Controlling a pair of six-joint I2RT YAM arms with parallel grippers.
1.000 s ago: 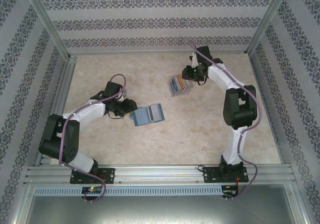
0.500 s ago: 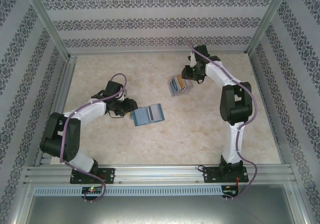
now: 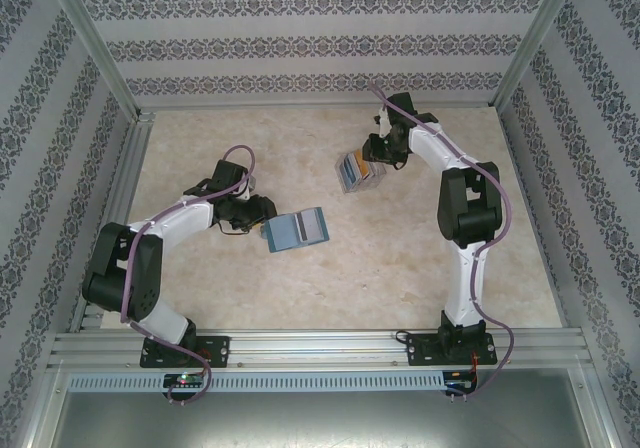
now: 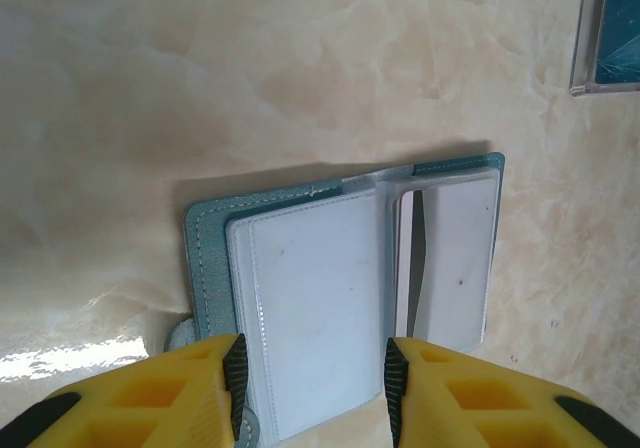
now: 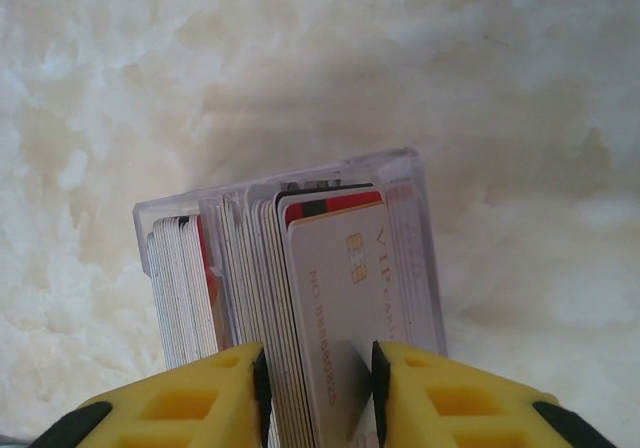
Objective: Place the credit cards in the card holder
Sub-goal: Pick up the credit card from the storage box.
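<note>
With left fingers point(image 4: 180, 388) part open just above the opened card holder point(image 4: 320, 298) left of the worktop's point(image 3: 400, 258) middle and right fingers point(image 5: 200, 398) narrow round front credit cards point(image 5: 340, 278) in a clear box point(image 5: 415, 183) nearer the far edge, grip unclear, likely to drag out several tight-packed cards together.

The surface point(image 3: 400, 258) is pale beige with soft, cloudy marks like marble. Two things are on it. The card holder point(image 3: 297, 229) is near the middle, a bit to the left. It is open, teal on the outside, with clear pockets point(image 4: 320, 308) inside. The credit cards point(image 3: 358, 171) are farther back and to the right, well apart from it. They stand on edge, packed in a clear box point(image 5: 170, 208). The one in front is white with a gold chip.
</note>
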